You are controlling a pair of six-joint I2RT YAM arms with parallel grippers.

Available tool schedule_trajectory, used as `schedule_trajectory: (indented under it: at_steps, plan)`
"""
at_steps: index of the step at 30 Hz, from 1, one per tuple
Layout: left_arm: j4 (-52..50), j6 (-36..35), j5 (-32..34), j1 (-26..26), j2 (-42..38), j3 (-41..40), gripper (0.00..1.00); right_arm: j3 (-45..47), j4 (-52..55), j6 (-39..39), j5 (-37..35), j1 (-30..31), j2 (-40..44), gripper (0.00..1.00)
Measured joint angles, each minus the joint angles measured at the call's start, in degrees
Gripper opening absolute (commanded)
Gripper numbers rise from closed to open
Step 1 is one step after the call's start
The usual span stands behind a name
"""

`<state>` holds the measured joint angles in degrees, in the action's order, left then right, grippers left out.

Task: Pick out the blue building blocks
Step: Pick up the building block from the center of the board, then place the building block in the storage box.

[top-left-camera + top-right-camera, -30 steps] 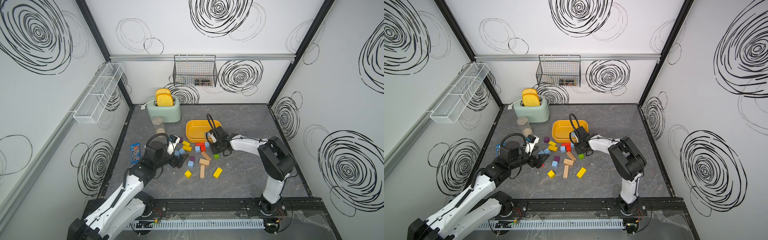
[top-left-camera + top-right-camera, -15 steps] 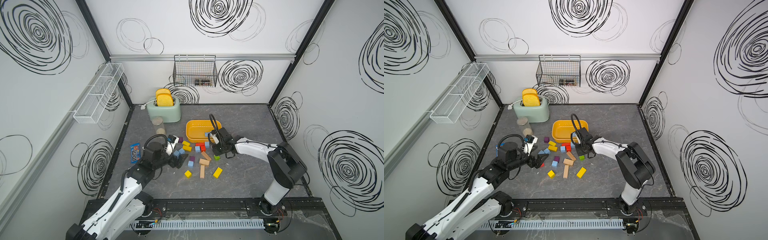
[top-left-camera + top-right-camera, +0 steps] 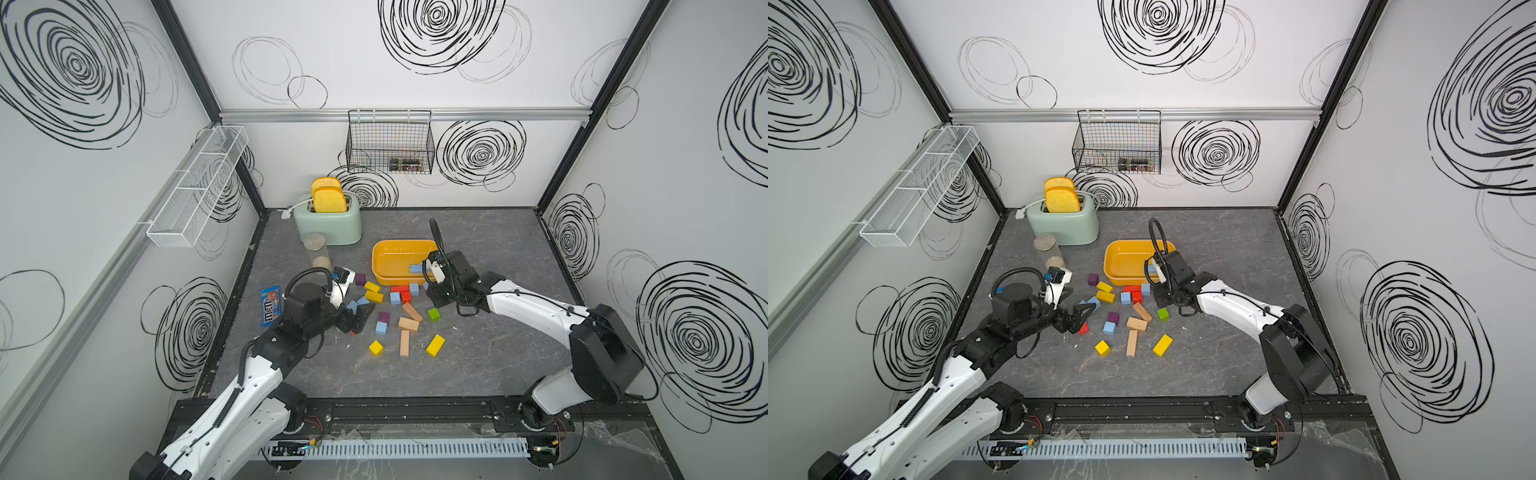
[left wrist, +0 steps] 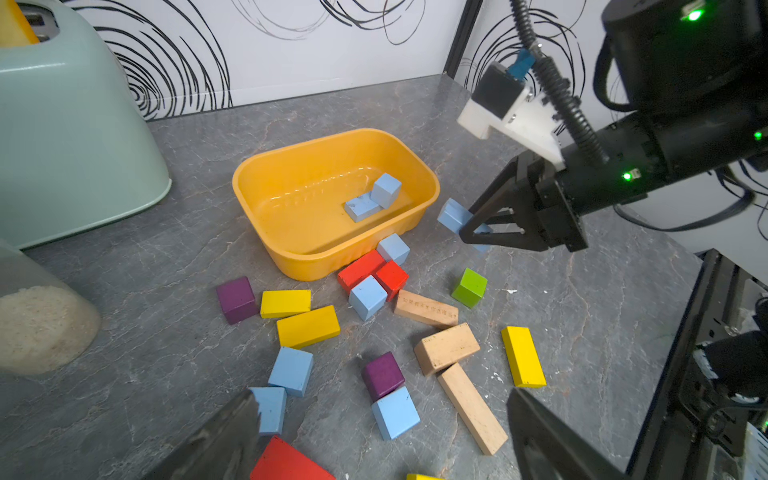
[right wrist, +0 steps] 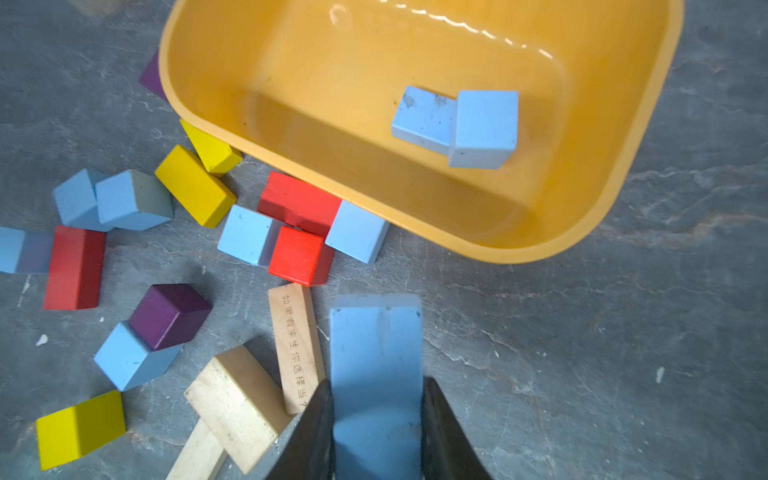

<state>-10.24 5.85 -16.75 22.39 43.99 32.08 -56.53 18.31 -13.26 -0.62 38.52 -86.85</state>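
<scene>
A long blue building block (image 5: 376, 340) is clamped in my right gripper (image 5: 376, 399), which is shut on it, just outside the front right corner of the yellow tub (image 3: 399, 245); the held block (image 4: 453, 214) looks tilted. Two blue blocks (image 4: 386, 189) lie inside the tub (image 4: 257, 166). Several more blue cubes (image 4: 368, 297) (image 4: 291, 370) (image 3: 381, 328) are scattered in the mixed pile in front of it. My left gripper (image 4: 382, 432) hovers open over the pile's left side, with a blue cube (image 4: 395, 411) between its fingers (image 4: 232, 432), untouched.
Red (image 3: 401, 291), yellow (image 3: 435, 345), purple (image 3: 360, 279), green (image 3: 433, 314) and plain wooden (image 3: 404, 343) blocks are mixed in. A mint toaster (image 3: 328, 220) and a jar (image 3: 318, 255) stand behind left. A blue candy packet (image 3: 270, 305) lies by the left wall.
The right arm's elbow has swung out toward the front right, while its gripper stays by the tub's corner with the blue block. The left arm has barely moved.
</scene>
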Motion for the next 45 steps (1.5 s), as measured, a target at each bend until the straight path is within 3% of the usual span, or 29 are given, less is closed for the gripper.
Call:
schedule_trajectory:
  at_steps: [11, 19, 45]
  plan:
    - [3.65, 1.9, 0.5, -4.61, 4.39, 1.03, 0.96, -5.55, 1.7, -0.13, 0.07, -1.38, 0.13, 0.0]
    - [8.02, 3.45, -1.11, -7.54, 8.81, 1.44, 0.96, -12.04, 1.81, 0.0, 0.9, -2.89, -5.25, 0.0]
    - [14.99, 2.4, -9.77, -8.24, 23.82, 5.09, 0.96, -26.93, 3.1, 0.83, 4.02, -6.75, -23.65, 0.08]
